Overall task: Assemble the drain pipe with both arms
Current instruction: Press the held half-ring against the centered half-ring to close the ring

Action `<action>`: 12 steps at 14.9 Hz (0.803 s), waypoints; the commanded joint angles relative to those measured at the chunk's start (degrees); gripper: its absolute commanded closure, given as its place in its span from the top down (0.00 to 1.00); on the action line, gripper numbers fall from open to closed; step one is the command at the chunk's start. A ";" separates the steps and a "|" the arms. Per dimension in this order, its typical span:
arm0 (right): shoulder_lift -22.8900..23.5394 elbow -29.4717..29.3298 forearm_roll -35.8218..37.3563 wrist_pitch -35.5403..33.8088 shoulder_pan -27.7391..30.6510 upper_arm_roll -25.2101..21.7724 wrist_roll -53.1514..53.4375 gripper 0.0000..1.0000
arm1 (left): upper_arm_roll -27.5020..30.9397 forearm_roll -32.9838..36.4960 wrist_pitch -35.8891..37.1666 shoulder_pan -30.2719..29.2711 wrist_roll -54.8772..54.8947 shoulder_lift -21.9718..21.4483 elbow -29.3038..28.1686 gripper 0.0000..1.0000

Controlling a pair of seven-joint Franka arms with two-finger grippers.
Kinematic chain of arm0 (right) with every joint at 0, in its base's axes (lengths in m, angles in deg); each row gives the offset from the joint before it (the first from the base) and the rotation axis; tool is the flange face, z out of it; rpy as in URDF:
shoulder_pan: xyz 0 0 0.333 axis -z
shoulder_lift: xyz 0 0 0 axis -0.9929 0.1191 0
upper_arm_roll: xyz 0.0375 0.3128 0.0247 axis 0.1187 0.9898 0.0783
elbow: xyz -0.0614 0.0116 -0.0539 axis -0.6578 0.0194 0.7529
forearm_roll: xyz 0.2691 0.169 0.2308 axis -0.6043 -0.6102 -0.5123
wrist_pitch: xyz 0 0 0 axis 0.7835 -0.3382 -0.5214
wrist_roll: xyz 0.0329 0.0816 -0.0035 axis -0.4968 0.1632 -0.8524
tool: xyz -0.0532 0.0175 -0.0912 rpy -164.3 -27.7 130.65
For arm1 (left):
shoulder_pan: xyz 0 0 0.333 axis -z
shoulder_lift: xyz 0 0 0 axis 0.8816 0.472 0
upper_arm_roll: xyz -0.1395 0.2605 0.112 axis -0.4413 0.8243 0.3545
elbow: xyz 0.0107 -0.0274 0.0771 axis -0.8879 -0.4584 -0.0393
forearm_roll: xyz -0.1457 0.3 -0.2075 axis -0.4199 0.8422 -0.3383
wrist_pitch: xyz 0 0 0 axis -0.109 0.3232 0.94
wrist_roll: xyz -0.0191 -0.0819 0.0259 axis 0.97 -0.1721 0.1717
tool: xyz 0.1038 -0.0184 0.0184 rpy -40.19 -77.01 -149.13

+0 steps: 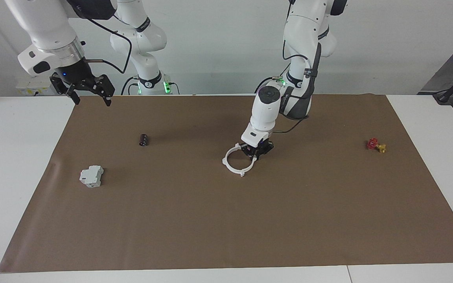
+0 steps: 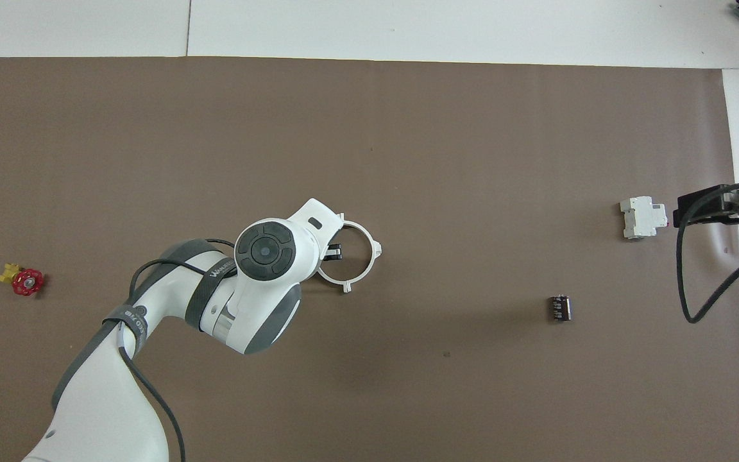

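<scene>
Evidently light, thin, springy plastic: left gripper [image 1: 255, 154] pinches the ring [image 1: 237, 160] at its rim; right gripper [image 1: 89, 93] waits spread.

Around the ring [image 1: 237, 162] you have bare mat [image 1: 226, 220]; only the left hand [image 1: 255, 154] blocks its robot-facing edge.

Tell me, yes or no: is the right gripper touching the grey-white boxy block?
No: in the facing view the right gripper hangs open in the air near the mat's corner, well apart from the boxy block on the mat.
</scene>
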 commanded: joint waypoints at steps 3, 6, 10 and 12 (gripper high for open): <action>0.21 -0.08 -1.05 0.30 0.56 0.07 -1.15 1.00 | 0.98 -0.51 -1.58 0.80 -0.54 0.50 -0.57 0.29; 0.21 0.00 -1.05 0.30 0.56 0.07 -1.15 1.00 | 0.98 -0.51 -0.53 0.62 -0.19 0.41 -0.57 1.00; 0.21 0.00 -1.05 0.30 0.56 0.07 -1.15 1.00 | 2.03 -0.51 8.41 -1.30 0.25 -5.02 0.31 1.00; 0.21 0.00 -1.05 0.30 0.56 0.07 -1.15 1.00 | 1.95 -0.51 14.90 -5.34 1.39 -10.38 0.66 1.00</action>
